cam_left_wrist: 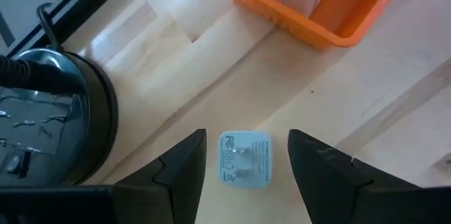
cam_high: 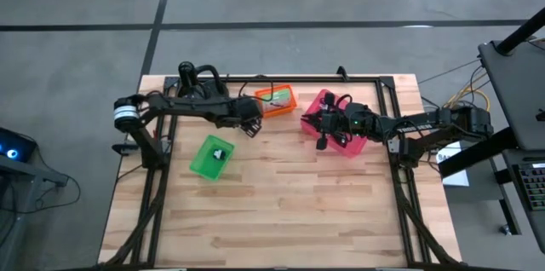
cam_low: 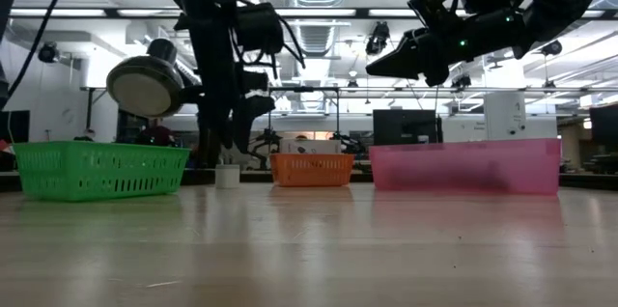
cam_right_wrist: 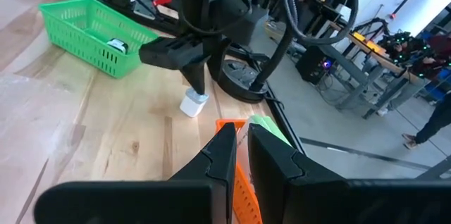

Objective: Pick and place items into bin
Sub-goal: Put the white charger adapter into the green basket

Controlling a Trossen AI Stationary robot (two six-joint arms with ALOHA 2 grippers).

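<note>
Closest in, seen from the left wrist: left gripper (cam_left_wrist: 246, 136) part open and empty, low over the desk (cam_left_wrist: 394, 111), straddling a tiny white piece (cam_left_wrist: 244, 157) without touching it. Lying flat on the wood, metal prongs up, square to the gap between the two fingers.

Likely handling, judged from looks: hard moulded plastic, stiff, light, not fragile. Smooth, slightly rounded sides, so some risk of slipping or popping out under an off-centre squeeze. Best taken across the two opposite flat sides, low on the body, clear of the prongs. Firm closure fine, no crushing worry.

Just beyond the piece, an orange basket (cam_left_wrist: 310, 13), with white packs standing inside and one slim green packet (cam_right_wrist: 268, 125) showing at its edge. Contents too crowded to count further.

Farther out on the left arm's side, a green basket (cam_high: 211, 157), apart from the gripper, holding one small dark-and-white thing; identity unclear.

Across the desk, right gripper (cam_right_wrist: 242, 136) raised above a pink bin (cam_low: 463, 165), fingers drawn nearly together, nothing visible between them. Waiting, by the look of it.

Count: one white piece loose on the desk; three containers (green, orange, pink); one green packet in sight; one thing in the green basket. Pink bin's contents hidden behind the right arm from above and behind its wall from the low view. Cables made out around the desk's edges.
</note>
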